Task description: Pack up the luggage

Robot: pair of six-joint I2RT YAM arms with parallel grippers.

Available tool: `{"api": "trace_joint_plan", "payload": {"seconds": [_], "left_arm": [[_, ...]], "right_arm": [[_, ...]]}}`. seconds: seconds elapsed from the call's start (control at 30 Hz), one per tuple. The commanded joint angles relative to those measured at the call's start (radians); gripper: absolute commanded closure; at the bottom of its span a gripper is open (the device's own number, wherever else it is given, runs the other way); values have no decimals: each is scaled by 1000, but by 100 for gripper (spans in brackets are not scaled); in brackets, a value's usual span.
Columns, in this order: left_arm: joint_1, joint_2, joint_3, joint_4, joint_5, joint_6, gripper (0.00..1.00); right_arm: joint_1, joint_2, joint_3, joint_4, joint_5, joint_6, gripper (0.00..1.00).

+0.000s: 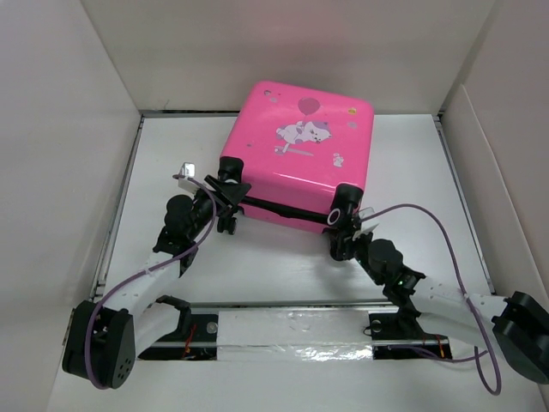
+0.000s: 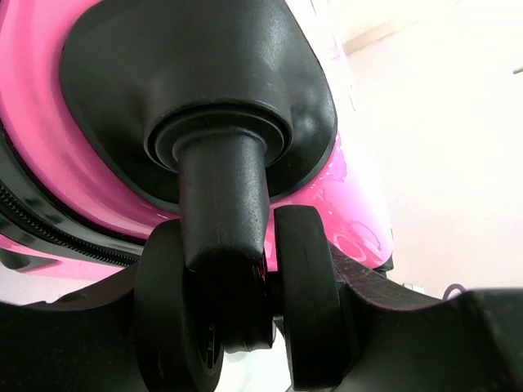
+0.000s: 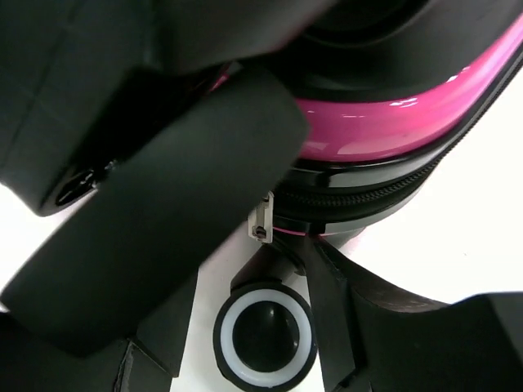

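— Pink luggage [image 1: 296, 154], zipped shut and lying flat on the white desk [image 1: 283, 275], over toward the far wall with its cartoon print facing up. Both arms reach in to its near edge.

— What's the left hand [image 1: 226, 187] doing?

— It's at the near-left corner, clamped on the twin caster [image 2: 306, 302] there. In the left wrist view the two black wheels sit side by side under their stem. The fingers [image 2: 73, 335] press on them from either side, held apart by the width of the pair.

— And the right hand [image 1: 343, 221]?

— At the near-right corner, right up against the shell, below the black zipper [image 3: 384, 184]. The right wrist view shows a black wheel with a white ring [image 3: 264, 336] low in the frame, with one finger [image 3: 392, 335] just beside it. A big dark shape [image 3: 163, 229] very close to the lens hides the other side. Whether that hand is gripping the wheel or only standing around it, I cannot tell.

— Is the case off the desk at all?

— From above it looks to rest flat on it, with the left hand high at the wheels and the right one low
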Motion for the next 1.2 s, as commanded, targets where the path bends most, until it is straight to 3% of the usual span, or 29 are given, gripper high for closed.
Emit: {"api": "trace_joint_plan", "payload": {"seconds": [0.0, 0.17, 0.37, 0.57, 0.73, 0.87, 1.0, 1.17], "left_arm": [[-21, -51, 52, 349, 16, 44, 100], [-21, -62, 46, 328, 13, 52, 100], [-21, -98, 14, 305, -11, 58, 100], [-21, -111, -26, 339, 25, 12, 100], [-21, -105, -74, 401, 79, -33, 100], [-111, -66, -108, 447, 75, -23, 100], [-260, -22, -112, 446, -19, 35, 100], [-291, 69, -129, 548, -16, 15, 100]], "right_arm": [[-21, 21, 55, 235, -3, -43, 45], [-21, 52, 71, 340, 2, -55, 54], [-21, -7, 45, 403, 89, -55, 44], [-21, -66, 19, 397, 233, -66, 51], [-66, -13, -1, 456, 274, -103, 52], [-103, 45, -4, 485, 169, -64, 51], [-104, 52, -17, 507, 212, -72, 61], [-144, 62, -11, 527, 130, -70, 60]]}}
